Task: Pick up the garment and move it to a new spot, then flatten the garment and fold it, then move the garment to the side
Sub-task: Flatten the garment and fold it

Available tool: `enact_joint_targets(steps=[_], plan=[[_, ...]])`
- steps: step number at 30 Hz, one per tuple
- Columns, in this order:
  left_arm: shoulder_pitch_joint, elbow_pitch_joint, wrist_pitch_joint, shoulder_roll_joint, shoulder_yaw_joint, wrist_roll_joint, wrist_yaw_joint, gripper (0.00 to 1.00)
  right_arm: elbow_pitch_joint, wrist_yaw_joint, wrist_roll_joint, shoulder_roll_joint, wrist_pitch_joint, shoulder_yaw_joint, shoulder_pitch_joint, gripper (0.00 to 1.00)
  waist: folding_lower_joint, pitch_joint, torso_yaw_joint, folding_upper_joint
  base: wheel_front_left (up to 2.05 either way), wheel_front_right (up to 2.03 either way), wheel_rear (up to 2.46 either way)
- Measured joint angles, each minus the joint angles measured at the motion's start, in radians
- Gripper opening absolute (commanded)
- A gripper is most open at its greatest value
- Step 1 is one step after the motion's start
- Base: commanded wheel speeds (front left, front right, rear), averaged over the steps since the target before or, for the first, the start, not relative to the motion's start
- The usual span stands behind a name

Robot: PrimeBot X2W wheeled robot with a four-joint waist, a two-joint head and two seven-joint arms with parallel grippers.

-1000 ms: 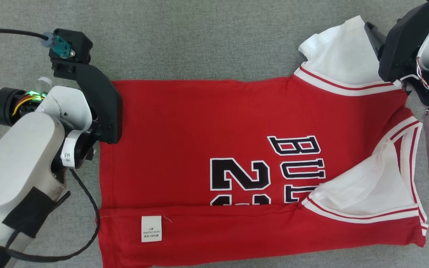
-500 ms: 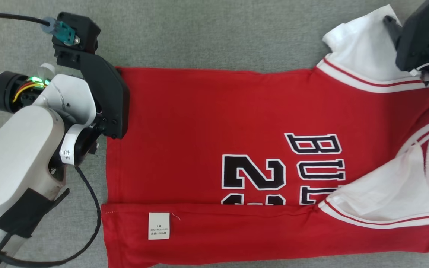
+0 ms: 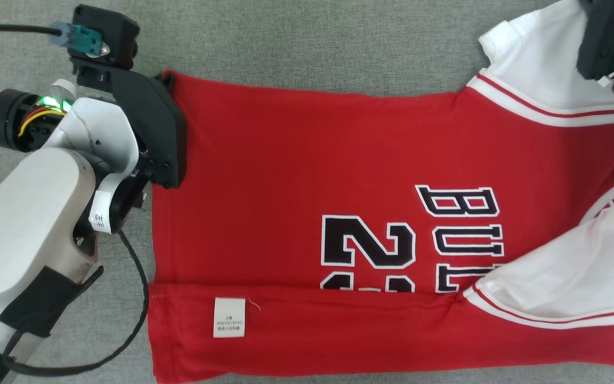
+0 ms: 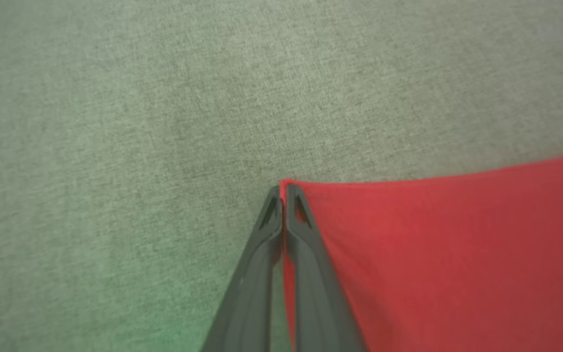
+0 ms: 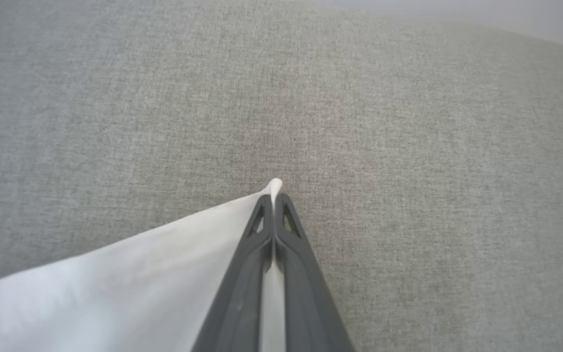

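Note:
The garment (image 3: pixel 296 160), a red jersey with white sleeves and black lettering, lies spread on the grey cloth surface (image 3: pixel 307 42), its near strip folded over. In the left wrist view my left gripper (image 4: pixel 284 188) is shut on the garment's (image 4: pixel 457 254) far left hem corner. That same corner (image 3: pixel 171 77) peeks out beside my left wrist housing (image 3: pixel 152 128) in the head view. My right gripper (image 5: pixel 274 195) is shut on the tip of the white sleeve (image 5: pixel 115 283). At the head view's top right, the sleeve (image 3: pixel 541 58) meets my right wrist housing (image 3: pixel 605 37).
A white care label (image 3: pixel 229 317) shows on the folded-over near strip. A black cable (image 3: pixel 139 304) loops from my left arm beside the garment's left edge. Grey cloth surface (image 5: pixel 408 122) stretches beyond both held corners.
My right gripper has closed on the sleeve tip and my left has finished closing on the hem corner. The far left corner has been drawn further away. The head view has shifted too.

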Motion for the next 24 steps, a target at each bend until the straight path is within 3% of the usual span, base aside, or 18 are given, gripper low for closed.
enact_joint_targets(steps=[6,12,18,24], plan=[[0.005,0.065,-0.176,-0.024,0.029,0.028,-0.009,0.0,0.007,0.0,-0.009,0.031,-0.169,-0.041,0.001,0.0,0.0002,-0.018,-0.006,0.0002,0.0,0.0,0.0],[0.013,0.132,-0.262,-0.032,0.038,0.036,-0.026,0.0,0.014,0.0,-0.004,0.031,-0.311,-0.017,0.005,0.0,0.0002,-0.057,-0.014,0.0001,0.0,0.0,0.0],[0.078,0.15,-0.322,-0.042,0.019,0.036,-0.053,0.0,0.001,0.0,0.096,0.013,-0.335,0.04,0.08,0.0,0.0002,-0.117,-0.015,0.0002,0.0,0.0,0.0],[0.2,0.11,-0.406,-0.044,-0.017,0.057,-0.05,0.0,-0.144,0.0,0.235,-0.041,-0.299,0.073,0.254,0.0,0.0,-0.195,-0.013,0.0001,0.0,0.0,0.0]])
